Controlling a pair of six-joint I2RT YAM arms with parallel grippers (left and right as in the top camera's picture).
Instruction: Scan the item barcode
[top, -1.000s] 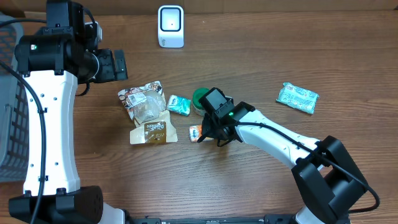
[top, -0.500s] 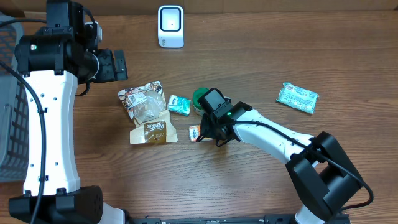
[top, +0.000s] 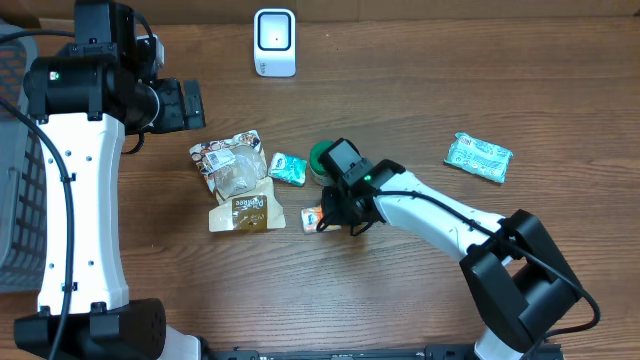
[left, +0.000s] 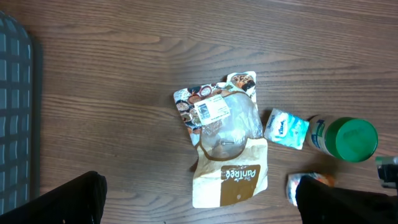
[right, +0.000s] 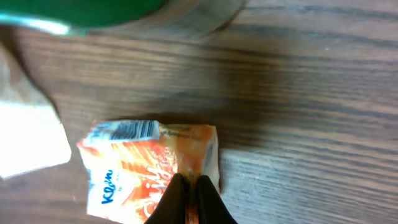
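A small orange-and-white packet (top: 313, 214) lies on the wooden table, and the right wrist view shows it (right: 143, 168) up close. My right gripper (top: 329, 217) is shut on the packet's right edge, and its black fingertips (right: 191, 186) pinch the wrapper flat. The white scanner (top: 274, 42) stands at the table's far edge, well away from the packet. My left gripper (top: 186, 105) hangs wide open high over the left side of the table. In the left wrist view nothing is between its fingers (left: 199, 190), which show in the bottom corners.
A green-lidded bottle (top: 321, 156) stands just behind the packet. A small teal packet (top: 288, 168) and a snack bag with a clear window and a brown label (top: 240, 212) lie to the left. A green packet (top: 479, 157) lies at the right. A grey basket (top: 15, 200) sits at the left edge.
My right gripper has closed onto the orange packet's edge. The left arm has not moved.
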